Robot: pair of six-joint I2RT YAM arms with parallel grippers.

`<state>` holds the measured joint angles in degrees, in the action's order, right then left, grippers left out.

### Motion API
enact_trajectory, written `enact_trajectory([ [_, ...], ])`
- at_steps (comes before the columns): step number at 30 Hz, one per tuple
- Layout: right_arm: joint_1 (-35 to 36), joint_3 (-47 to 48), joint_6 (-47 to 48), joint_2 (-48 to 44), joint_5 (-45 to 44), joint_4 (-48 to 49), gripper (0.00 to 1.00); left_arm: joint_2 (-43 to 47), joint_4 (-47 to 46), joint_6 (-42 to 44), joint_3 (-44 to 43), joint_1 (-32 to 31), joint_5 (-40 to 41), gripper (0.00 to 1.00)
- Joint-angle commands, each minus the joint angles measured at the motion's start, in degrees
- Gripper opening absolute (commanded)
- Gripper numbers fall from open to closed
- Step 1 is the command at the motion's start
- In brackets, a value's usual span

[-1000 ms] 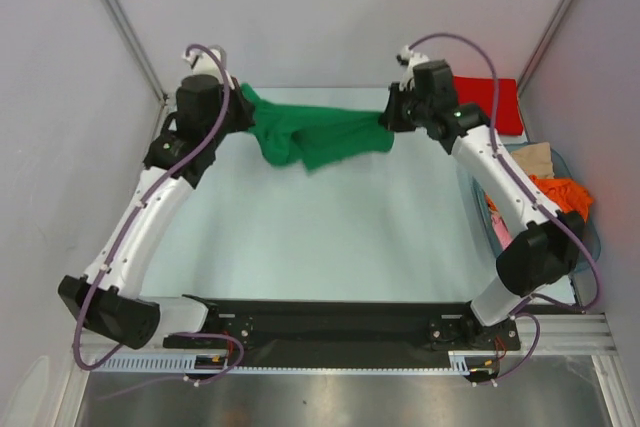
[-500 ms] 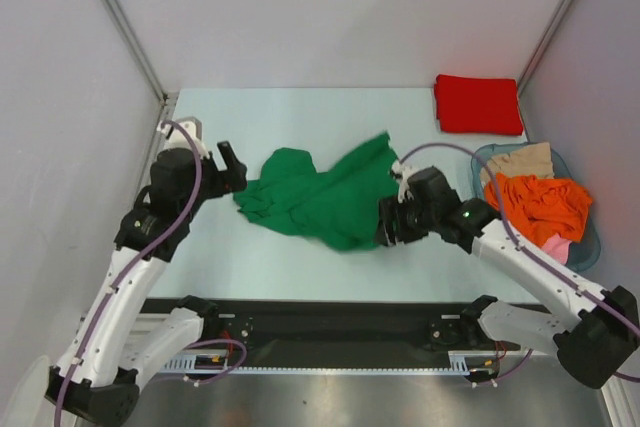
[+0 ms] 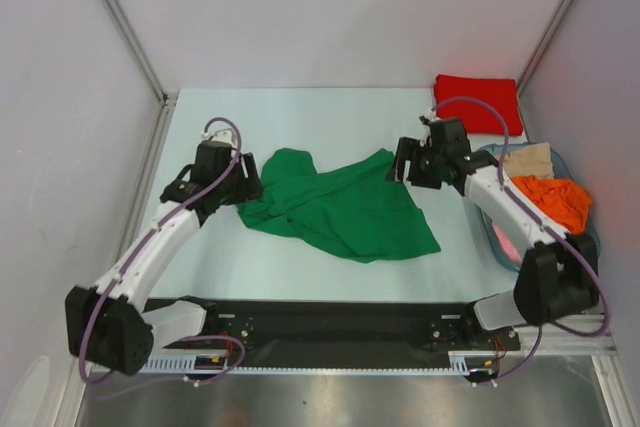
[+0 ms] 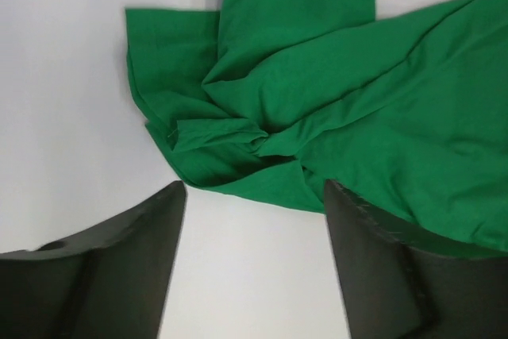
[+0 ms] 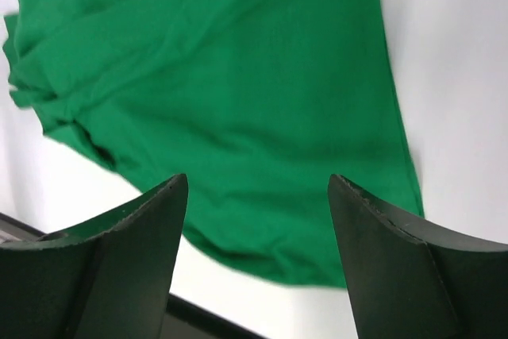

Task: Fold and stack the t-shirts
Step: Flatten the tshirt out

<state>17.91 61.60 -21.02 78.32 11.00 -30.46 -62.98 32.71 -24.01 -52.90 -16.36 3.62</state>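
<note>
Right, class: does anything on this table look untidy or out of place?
The green t-shirt lies crumpled mid-table, one side bunched into folds, unlike the red t-shirt folded neatly at the far right corner.

Bright, even, diffuse light; faint shadows; green t-shirt (image 5: pixel 254 93) slightly blurred in right wrist view.
</note>
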Motion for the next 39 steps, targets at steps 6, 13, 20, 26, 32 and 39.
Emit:
enact_trajectory([
  [6,-3.4,11.3,-0.5,15.2,8.1,6.7,0.72,-6.9,-6.4,-5.7,4.0,4.1,2.8,0.53],
  [13,-3.1,8.3,-0.2,16.0,12.6,9.2,0.69,-6.0,-17.1,-13.5,10.5,11.0,-12.3,0.49],
  [20,-2.1,-1.0,1.2,10.8,10.5,8.4,0.73,-3.8,-19.9,-12.7,18.1,7.6,-16.9,0.63],
  [26,0.6,-7.4,1.2,5.8,11.6,9.5,0.73,-5.3,-22.8,-13.7,22.3,4.9,-14.8,0.77],
  [32,6.7,-9.7,-0.2,3.5,11.1,10.5,0.67,-6.4,-29.2,-13.3,22.2,3.6,-16.2,0.66],
  [39,11.4,-8.8,-3.6,7.4,10.1,15.9,0.65,-10.1,-26.0,-13.3,15.5,3.0,-11.4,0.81],
])
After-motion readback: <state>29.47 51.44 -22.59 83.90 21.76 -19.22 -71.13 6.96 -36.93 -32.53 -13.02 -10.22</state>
